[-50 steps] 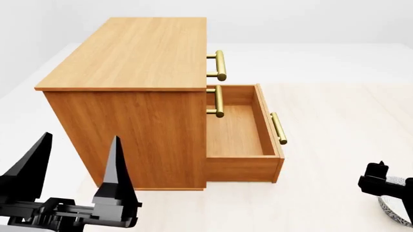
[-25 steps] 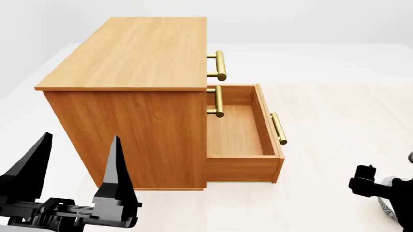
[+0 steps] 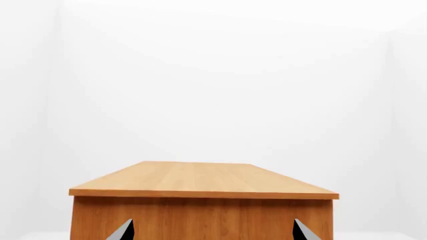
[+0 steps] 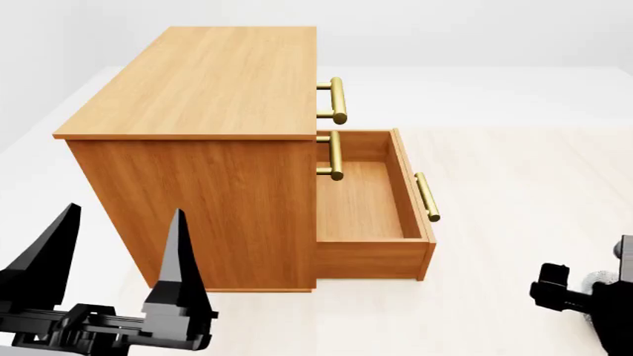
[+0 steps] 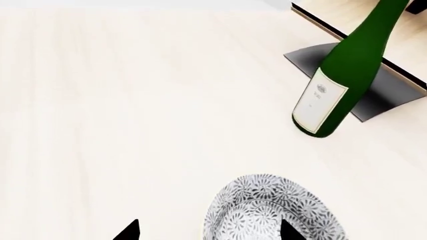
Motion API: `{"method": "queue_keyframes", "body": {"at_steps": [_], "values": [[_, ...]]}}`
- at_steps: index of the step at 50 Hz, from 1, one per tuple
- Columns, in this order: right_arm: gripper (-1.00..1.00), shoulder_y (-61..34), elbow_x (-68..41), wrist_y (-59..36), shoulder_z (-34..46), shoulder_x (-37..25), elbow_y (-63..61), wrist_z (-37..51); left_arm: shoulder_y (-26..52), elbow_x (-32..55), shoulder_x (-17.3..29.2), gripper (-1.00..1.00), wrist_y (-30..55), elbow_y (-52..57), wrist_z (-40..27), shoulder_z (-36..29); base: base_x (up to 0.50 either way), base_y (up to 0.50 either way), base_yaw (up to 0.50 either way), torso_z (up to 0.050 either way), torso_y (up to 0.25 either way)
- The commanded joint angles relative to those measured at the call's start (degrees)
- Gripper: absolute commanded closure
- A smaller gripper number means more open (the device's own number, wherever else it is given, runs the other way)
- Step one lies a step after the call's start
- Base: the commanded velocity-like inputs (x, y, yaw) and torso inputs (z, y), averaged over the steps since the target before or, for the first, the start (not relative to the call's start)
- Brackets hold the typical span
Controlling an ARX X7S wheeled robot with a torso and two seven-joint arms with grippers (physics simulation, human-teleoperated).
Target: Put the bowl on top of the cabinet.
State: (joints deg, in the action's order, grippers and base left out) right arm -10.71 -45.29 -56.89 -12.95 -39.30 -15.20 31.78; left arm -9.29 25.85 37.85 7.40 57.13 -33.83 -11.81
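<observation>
**Bowl not yet grasped, cabinet top bare**

Your target, the cabinet [image 4: 198, 81], stands at the left of the head view, its flat top carrying nothing and its lowest drawer [image 4: 371, 204] pulled out toward the right. None of the task looks done: you have yet to grasp the bowl, lift it, carry it across and set it down on that top.

On the pale desk [image 5: 133, 100], the right wrist view shows a green bottle [image 5: 350, 65] standing beside a rack [image 5: 373, 75], well apart from the bowl.

Your left gripper [image 4: 114, 256] sits low at the near left in front of the cabinet, its two dark fingers spread wide and pointing up, holding nothing. Your right gripper [image 5: 208, 231] is at the far right edge of the head view, where only a black part of it shows. In its wrist view the fingertips stand wide apart; one tip lies over the bowl, the other off to its side on the desk, nothing pinched between.

The bowl [image 5: 273, 212] rests upright on the desk just beneath that right gripper, far from the cabinet.
</observation>
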Motion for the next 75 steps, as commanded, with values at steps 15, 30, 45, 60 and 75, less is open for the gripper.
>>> {"method": "queue_keyframes", "body": {"at_steps": [15, 30, 45, 60, 75], "values": [[-1.0, -0.6, 2.1, 1.5, 3.4, 0.8, 3.5, -0.9, 0.3, -0.8, 0.8, -1.0, -0.5, -0.2, -0.5, -1.2, 0.0, 0.0, 0.0, 0.0, 0.0], [-1.0, -1.4, 3.2, 2.1, 5.0, 1.3, 5.5, -1.0, 0.1, -1.1, 1.1, -1.0, -1.1, -0.3, -0.8, -1.7, 0.0, 0.0, 0.0, 0.0, 0.0], [-1.0, -1.4, 3.9, 2.5, 5.5, 1.5, 7.0, -0.9, 0.6, -0.6, 1.5, -1.0, -1.2, -0.4, -1.2, -2.0, 0.0, 0.0, 0.0, 0.0, 0.0], [-1.0, -1.5, 5.2, 4.0, 6.7, 1.9, 10.0, -1.6, 0.9, -0.8, 1.7, -1.0, -1.3, -0.6, -1.5, -2.5, 0.0, 0.0, 0.0, 0.0, 0.0], [-1.0, -2.1, 6.5, 5.0, 8.0, 2.3, 12.5, -1.9, 0.9, -0.7, 2.2, -1.0, -1.4, -0.4, -2.0, -2.8, 0.0, 0.0, 0.0, 0.0, 0.0]]}}
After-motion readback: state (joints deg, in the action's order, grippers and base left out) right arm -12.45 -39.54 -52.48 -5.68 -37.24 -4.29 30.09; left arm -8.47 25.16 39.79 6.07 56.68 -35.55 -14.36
